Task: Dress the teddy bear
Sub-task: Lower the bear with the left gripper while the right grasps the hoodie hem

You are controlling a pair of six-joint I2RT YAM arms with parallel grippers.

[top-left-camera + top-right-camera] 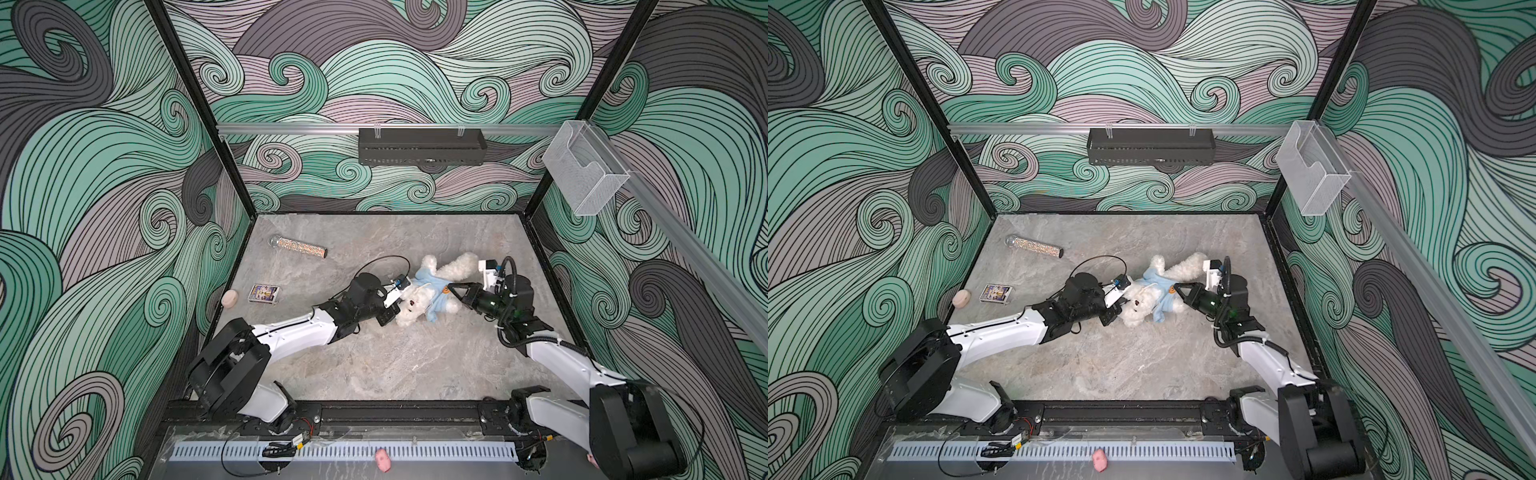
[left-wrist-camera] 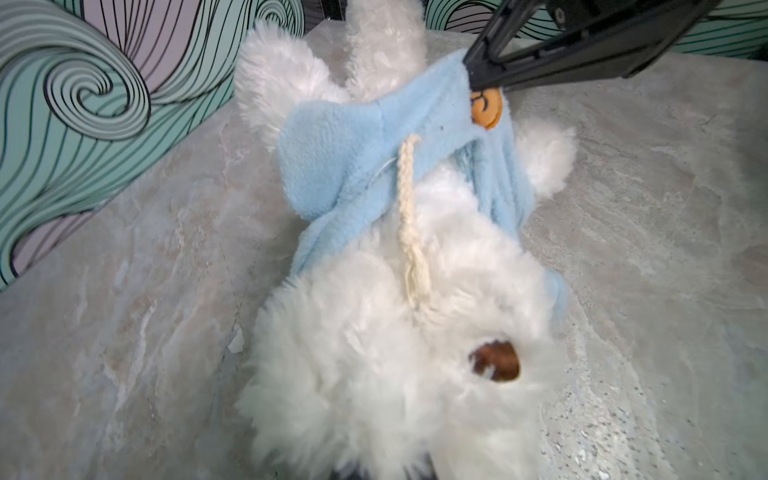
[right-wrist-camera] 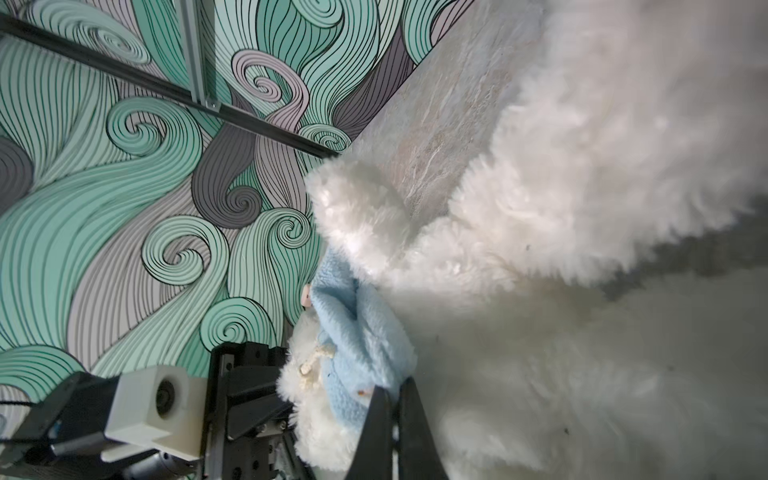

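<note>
Grey marbled tabletop (image 1: pixel 374 365) with teddy bear (image 1: pixel 419 303) (near the middle), glitter tube (image 1: pixel 298 246), card box (image 1: pixel 263 294), peach disc (image 1: pixel 229 298).

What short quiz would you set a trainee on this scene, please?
1. True or false: the bear stands upright on the table.
2. The right hand is shut on: A the blue top; B the card box; C the glitter tube.
3. Which part of the bear points toward the back wall?

Key: 1 false, it lies down; 2 A; 3 one of its arms.
</note>
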